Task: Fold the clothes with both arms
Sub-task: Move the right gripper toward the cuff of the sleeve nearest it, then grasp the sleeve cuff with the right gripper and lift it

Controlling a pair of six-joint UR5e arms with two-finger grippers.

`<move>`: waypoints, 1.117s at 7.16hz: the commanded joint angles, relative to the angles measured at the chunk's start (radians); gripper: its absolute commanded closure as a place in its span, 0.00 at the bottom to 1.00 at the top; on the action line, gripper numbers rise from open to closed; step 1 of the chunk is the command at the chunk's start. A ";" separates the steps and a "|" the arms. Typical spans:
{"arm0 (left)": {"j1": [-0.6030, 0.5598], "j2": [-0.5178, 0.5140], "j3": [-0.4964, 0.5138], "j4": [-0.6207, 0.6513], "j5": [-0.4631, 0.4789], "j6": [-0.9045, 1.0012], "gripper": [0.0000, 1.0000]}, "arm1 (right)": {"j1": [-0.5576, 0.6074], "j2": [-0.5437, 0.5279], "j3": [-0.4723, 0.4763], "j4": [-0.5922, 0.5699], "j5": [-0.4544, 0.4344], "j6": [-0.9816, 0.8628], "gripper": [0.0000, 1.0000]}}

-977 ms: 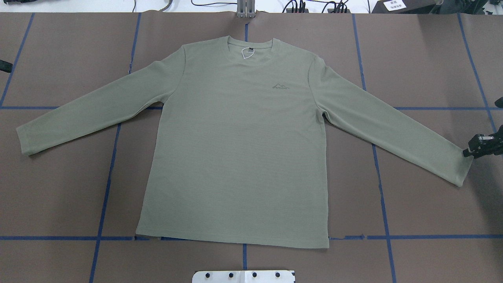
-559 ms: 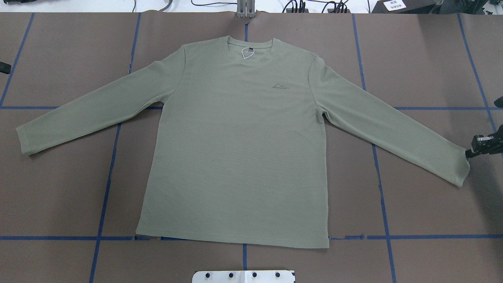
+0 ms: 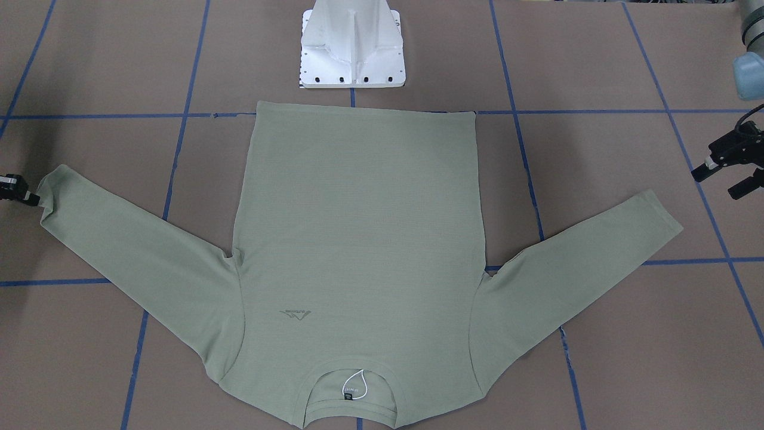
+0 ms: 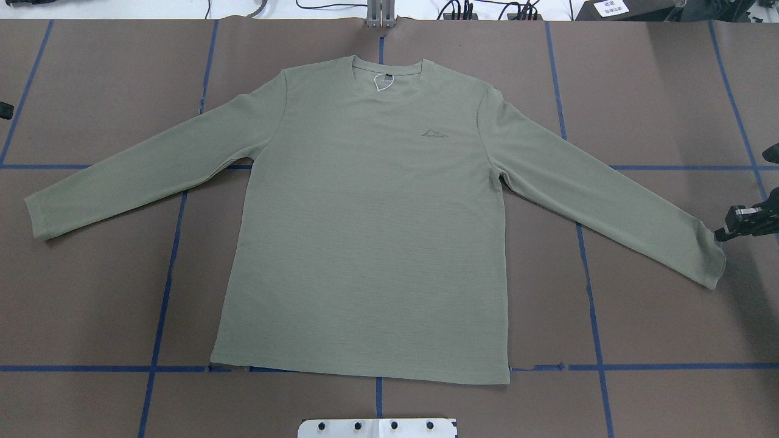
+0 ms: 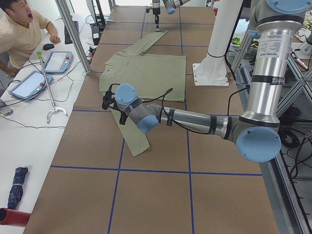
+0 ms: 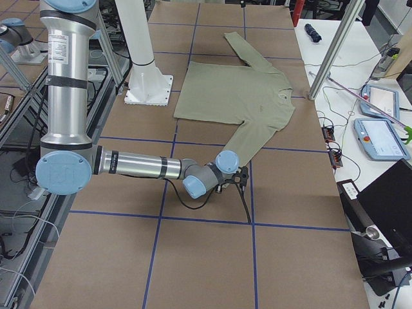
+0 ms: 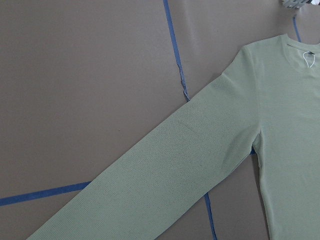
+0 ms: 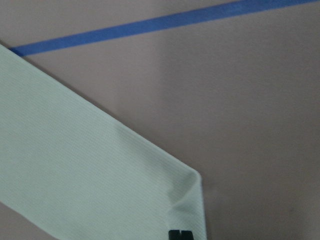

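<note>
since the sage-green shirt lies flat, front up, on the brown table, i think folding is only starting. front view: my left gripper hangs near one sleeve, fingers spread wide. overhead view: my right gripper touches the other cuff; i cannot tell its grip. next, my right gripper alone must fold its sleeve inward.

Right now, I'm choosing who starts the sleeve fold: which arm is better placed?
Right. The right pincer sits right at one cuff of the shirt; the left pincer hangs open, apart from the other cuff.
</note>
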 commanded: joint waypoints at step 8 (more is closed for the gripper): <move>0.000 0.000 -0.001 -0.002 0.000 -0.015 0.00 | -0.270 0.593 0.025 -0.126 -0.385 0.978 1.00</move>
